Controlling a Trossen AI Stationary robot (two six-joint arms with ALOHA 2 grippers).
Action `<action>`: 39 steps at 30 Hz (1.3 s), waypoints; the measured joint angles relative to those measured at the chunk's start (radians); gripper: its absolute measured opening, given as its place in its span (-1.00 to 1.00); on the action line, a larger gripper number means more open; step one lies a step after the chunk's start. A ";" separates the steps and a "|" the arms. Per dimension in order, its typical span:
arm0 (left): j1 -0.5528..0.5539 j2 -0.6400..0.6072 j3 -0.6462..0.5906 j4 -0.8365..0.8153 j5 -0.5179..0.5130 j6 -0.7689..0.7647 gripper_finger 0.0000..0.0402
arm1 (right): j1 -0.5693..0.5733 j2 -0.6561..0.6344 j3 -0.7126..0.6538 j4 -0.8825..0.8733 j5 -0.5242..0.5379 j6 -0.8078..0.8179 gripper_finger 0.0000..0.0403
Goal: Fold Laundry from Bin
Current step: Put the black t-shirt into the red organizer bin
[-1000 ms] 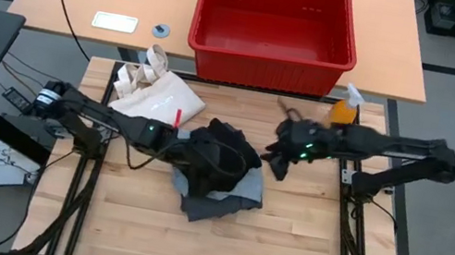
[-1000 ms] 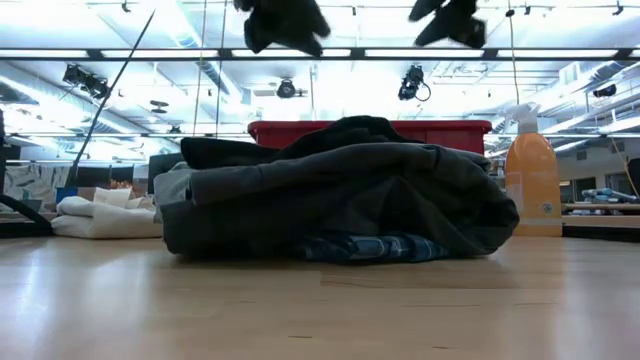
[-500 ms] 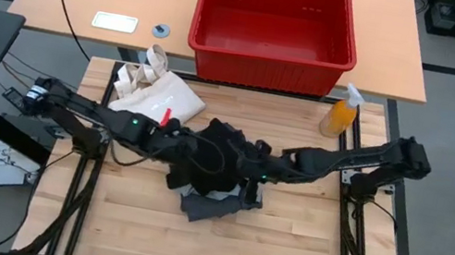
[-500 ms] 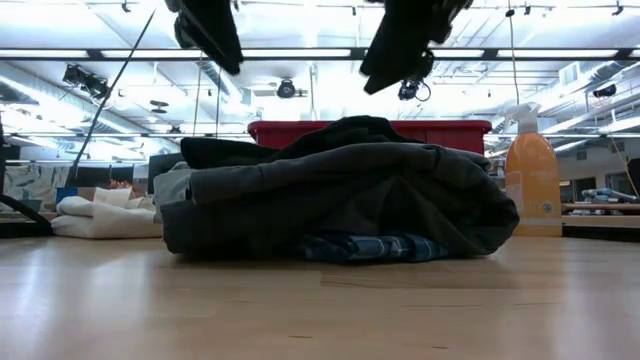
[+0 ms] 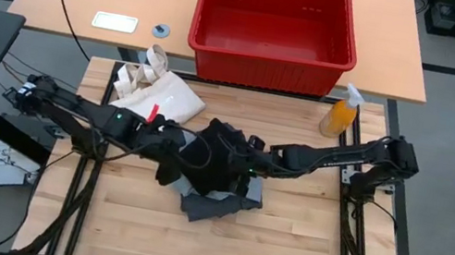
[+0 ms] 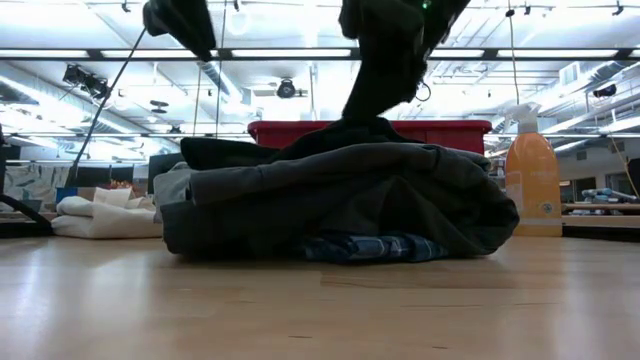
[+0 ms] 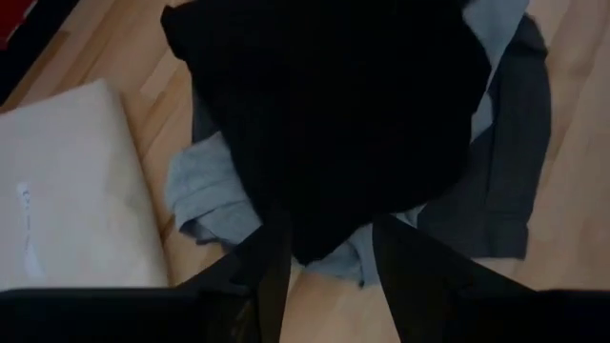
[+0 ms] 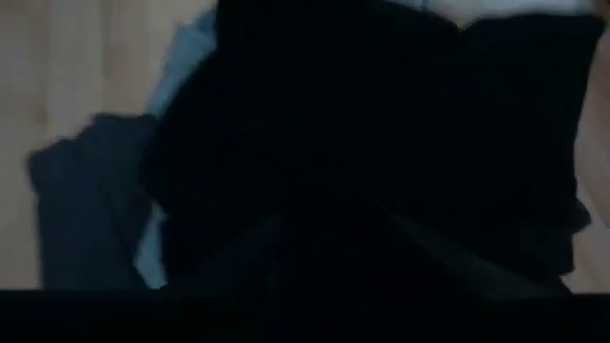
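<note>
My left fingers [image 7: 329,272] hover parted over the black piece [image 5: 222,150] atop the laundry pile [image 6: 340,200]; my right fingers [image 5: 245,161] reach in, grip unclear.

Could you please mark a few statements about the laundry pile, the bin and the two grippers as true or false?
1. The large red plastic bin holds the garments. False: no garments show in it; the laundry pile lies on the wooden table.
2. The orange spray bottle stands upright on the table near the bin. True.
3. The cream-white cloth tote bag lies on top of the pile. False: it lies beside the pile, toward the left arm's side.
4. The left gripper is open above the black garment. True.
5. The right gripper waits by the spray bottle. False: it is over the pile.
</note>
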 joint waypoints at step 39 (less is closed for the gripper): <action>0.129 0.023 -0.176 0.251 0.074 -0.007 -0.24 | -0.098 -0.214 0.000 -0.265 -0.262 0.104 0.12</action>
